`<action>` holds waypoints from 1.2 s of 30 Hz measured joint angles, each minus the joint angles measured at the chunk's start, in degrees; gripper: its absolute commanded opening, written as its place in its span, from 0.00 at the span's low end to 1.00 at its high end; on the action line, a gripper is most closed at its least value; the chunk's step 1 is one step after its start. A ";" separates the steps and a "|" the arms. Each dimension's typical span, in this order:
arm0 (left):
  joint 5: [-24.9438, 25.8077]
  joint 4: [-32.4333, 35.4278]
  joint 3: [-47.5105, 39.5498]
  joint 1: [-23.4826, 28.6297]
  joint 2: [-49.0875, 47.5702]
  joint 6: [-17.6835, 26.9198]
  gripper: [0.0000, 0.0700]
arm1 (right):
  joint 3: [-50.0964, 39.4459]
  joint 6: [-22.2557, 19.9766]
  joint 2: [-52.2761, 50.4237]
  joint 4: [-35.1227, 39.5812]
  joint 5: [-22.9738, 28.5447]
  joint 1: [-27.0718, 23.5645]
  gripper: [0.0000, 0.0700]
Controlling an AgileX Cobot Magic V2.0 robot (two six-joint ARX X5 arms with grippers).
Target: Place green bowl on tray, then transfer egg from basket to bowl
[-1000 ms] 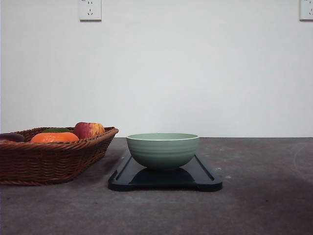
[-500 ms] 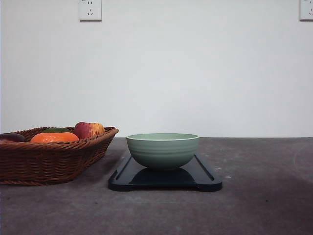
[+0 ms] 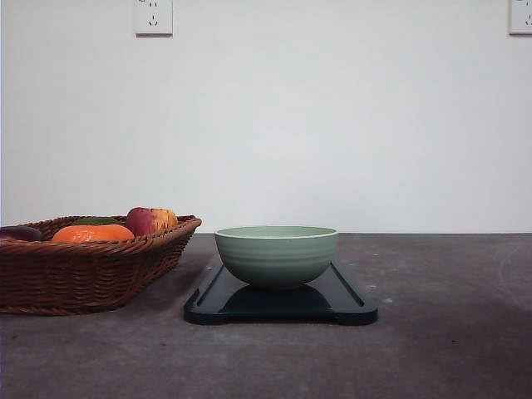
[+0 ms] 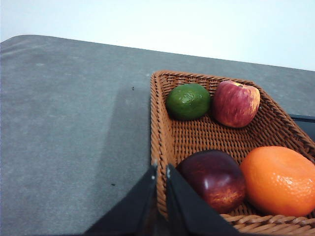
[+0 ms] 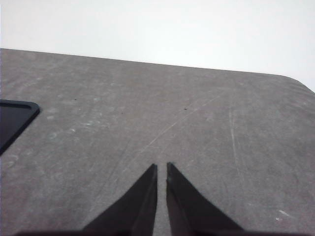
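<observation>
The green bowl [image 3: 277, 255] sits on the tray [image 3: 353, 303]; the basket [image 4: 206, 135] lies just ahead of the left fingers [image 4: 161, 169], clenched and empty like the right fingers [image 5: 162, 167]; no egg visible

green bowl [image 3: 276, 255]: upright on tray [image 3: 349, 301] | basket [image 3: 83, 274]: left, holding fruit

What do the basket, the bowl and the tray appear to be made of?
Basket: brown woven wicker or rattan, judging by the interlaced strands and braided rim; a plastic imitation is possible.
Green bowl: probably glazed ceramic, smooth with a soft sheen, faint horizontal ribs and a lighter rim; melamine cannot be excluded.
Tray: dark, smooth, slightly glossy, reflecting the bowl; perhaps plastic or lacquered wood.
</observation>
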 measured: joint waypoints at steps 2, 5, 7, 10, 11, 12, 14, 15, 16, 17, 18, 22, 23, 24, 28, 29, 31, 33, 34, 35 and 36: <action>0.00 0.00 0.00 0.00 0.00 0.00 0.03 | 0.00 0.00 0.00 0.00 0.00 0.00 0.04; 0.00 0.00 0.00 0.01 0.00 0.00 0.03 | 0.00 0.00 0.00 0.00 0.00 0.00 0.04; 0.00 0.00 0.00 0.02 0.00 -0.02 0.03 | 0.00 0.00 -0.02 0.00 0.00 0.00 0.04; 0.00 0.00 0.00 0.00 0.00 -0.02 0.03 | 0.00 0.00 0.00 0.00 0.00 0.00 0.04; 0.00 0.00 0.00 0.02 0.00 -0.02 0.03 | 0.00 0.00 0.00 0.00 0.00 0.00 0.04; 0.00 0.00 0.00 0.02 0.00 -0.02 0.03 | 0.00 0.00 0.00 0.00 0.00 0.00 0.04; 0.00 0.00 0.00 0.02 0.00 -0.02 0.03 | 0.00 0.00 0.00 0.00 0.00 0.00 0.04; 0.00 0.00 0.00 0.02 0.00 -0.02 0.03 | 0.00 0.00 -0.02 0.00 0.00 0.00 0.04; 0.00 0.00 0.00 0.02 0.00 -0.02 0.03 | 0.00 0.00 0.00 0.00 0.00 0.00 0.04; 0.00 0.00 0.00 0.02 0.00 -0.02 0.03 | 0.00 0.00 -0.02 0.00 0.00 0.00 0.04; 0.00 0.00 0.00 0.02 0.00 -0.02 0.03 | 0.00 0.00 0.00 0.00 0.00 0.00 0.04; 0.00 0.00 0.00 0.02 0.00 0.00 0.03 | 0.00 0.00 0.00 0.00 0.00 0.00 0.04; 0.00 0.00 0.00 0.02 0.00 -0.02 0.03 | 0.00 0.00 0.00 0.00 0.00 0.00 0.04; 0.00 0.00 0.00 0.02 0.00 -0.02 0.03 | 0.00 0.00 -0.02 0.00 0.00 0.00 0.04; 0.00 0.00 0.00 0.02 0.00 -0.02 0.03 | 0.00 0.00 0.00 0.00 0.00 0.00 0.04; 0.00 0.00 0.00 0.02 0.00 0.00 0.03 | 0.00 0.00 -0.02 0.00 0.00 0.00 0.04; 0.00 0.00 0.00 0.02 0.00 -0.02 0.03 | 0.00 0.00 -0.02 0.00 0.00 0.00 0.04; 0.00 0.00 0.00 0.02 0.00 0.00 0.03 | 0.00 0.00 -0.02 0.00 0.00 0.00 0.04; 0.00 0.00 0.00 0.02 0.00 -0.02 0.03 | 0.00 0.00 0.00 0.00 0.00 0.00 0.04; 0.00 0.00 0.00 0.01 0.00 -0.02 0.03 | 0.00 0.00 0.00 0.00 0.00 0.00 0.04; 0.00 0.00 0.00 0.00 0.00 -0.02 0.03 | 0.00 0.00 0.00 0.00 0.00 0.00 0.04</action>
